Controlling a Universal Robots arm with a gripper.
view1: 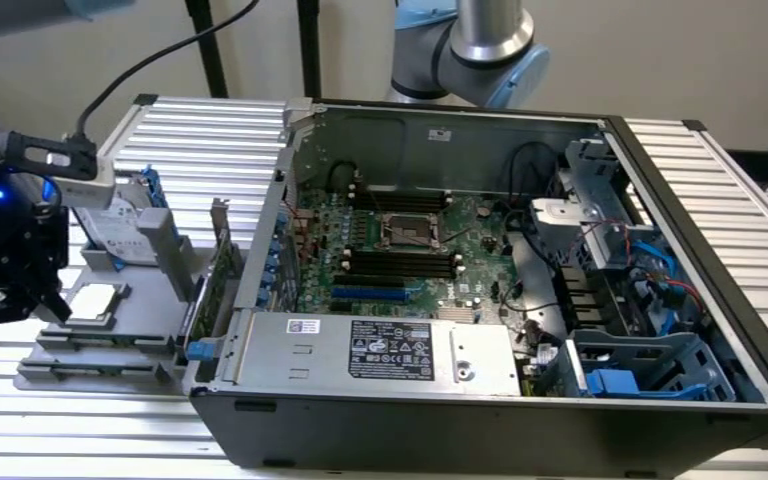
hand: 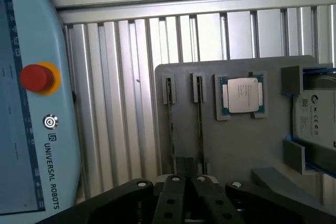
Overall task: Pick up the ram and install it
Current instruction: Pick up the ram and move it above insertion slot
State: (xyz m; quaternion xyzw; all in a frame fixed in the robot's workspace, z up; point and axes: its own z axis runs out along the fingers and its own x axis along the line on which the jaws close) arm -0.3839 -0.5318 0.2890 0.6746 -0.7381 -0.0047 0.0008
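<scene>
Evidently the ram (hand: 171, 124) stands edge-up in a tray (hand: 231, 150) slot, at the exterior view's left of the case (view1: 491, 425). The gripper (hand: 185, 190) hangs near it, jaws closed together, holding nothing. Judged light, stiff, fragile: pinch its flat faces by the top edge.

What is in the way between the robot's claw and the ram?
Nothing that I can see. The gripper, shut, hangs close to the gray holder, where two thin ram sticks seem to stand on edge in their slots. The space between the gripper and the sticks looks bare.
</scene>
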